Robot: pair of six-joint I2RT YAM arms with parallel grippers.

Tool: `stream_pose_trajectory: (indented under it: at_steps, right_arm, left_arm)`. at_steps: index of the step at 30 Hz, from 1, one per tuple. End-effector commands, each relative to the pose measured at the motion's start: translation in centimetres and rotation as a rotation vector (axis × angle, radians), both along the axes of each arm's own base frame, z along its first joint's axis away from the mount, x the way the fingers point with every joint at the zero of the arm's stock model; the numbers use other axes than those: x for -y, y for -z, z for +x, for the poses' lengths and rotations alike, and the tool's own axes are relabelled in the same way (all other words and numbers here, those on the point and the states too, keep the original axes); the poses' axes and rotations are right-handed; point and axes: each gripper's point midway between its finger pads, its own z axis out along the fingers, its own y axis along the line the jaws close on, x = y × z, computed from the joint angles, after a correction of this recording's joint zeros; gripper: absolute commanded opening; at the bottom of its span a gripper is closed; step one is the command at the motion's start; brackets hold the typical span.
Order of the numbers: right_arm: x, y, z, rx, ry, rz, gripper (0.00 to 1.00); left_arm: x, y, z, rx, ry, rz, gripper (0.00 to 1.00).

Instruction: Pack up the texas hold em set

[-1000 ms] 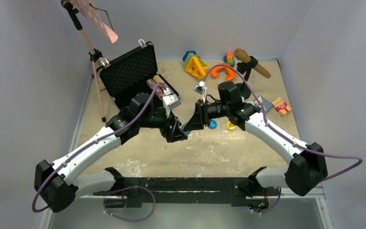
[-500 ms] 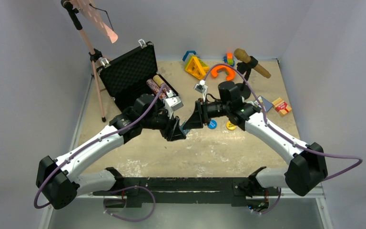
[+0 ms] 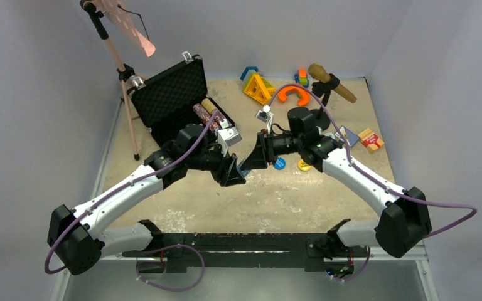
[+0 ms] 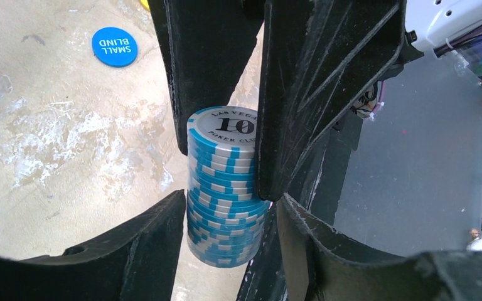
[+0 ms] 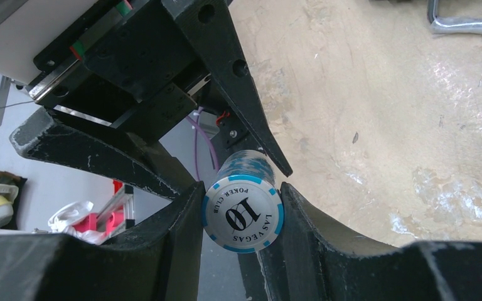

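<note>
Chip stack (image 4: 223, 219) pinched between fingers of right hand (image 5: 241, 191). Left hand (image 4: 230, 200) brackets its far end, not yet pressing it. Squeeze left firmly and squarely before right lets go, or the chips spill.

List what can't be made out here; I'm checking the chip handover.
- Top external: the chip stack is nearly hidden between left gripper and right gripper.
- Top external: the left arm covers the near part of the briefcase tray.
- Top external: yellow disc lettering is too small.
</note>
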Motion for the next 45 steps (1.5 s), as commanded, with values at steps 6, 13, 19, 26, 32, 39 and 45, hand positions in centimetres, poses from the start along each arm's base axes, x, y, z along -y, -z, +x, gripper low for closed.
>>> stream_pose_trajectory:
  at_steps: [6,13,19,26,32,39,45]
  right_arm:
    - [-0.4,-1.8,-0.1,0.048,-0.015,0.053,0.00]
    - [-0.5,-1.5,0.1,0.048,-0.003,0.046,0.00]
    - [-0.3,-1.4,1.0,0.085,0.052,0.032,0.48]
    - [1.0,-2.5,2.6,0.167,0.190,0.002,0.81]
    - [4.7,-3.3,6.2,0.244,0.486,-0.091,0.83]
    - [9.2,-3.8,7.6,0.329,0.739,-0.178,0.83]
    - [10.4,-4.6,7.2,0.381,0.788,-0.149,0.82]
  left_arm:
    - [0.7,-2.7,0.3,0.061,0.016,-0.070,0.42]
    - [0.8,-2.7,0.2,0.053,0.014,-0.079,0.00]
    - [0.6,-2.9,0.3,0.069,-0.011,-0.092,0.00]
    - [0.1,-2.7,0.7,0.099,-0.045,-0.086,0.00]
    - [-1.6,-1.4,3.2,0.093,-0.215,-0.001,0.00]
    - [-10.2,1.0,10.3,-0.056,-0.752,0.100,0.00]
    - [-18.1,3.3,13.2,-0.122,-1.133,0.197,0.00]
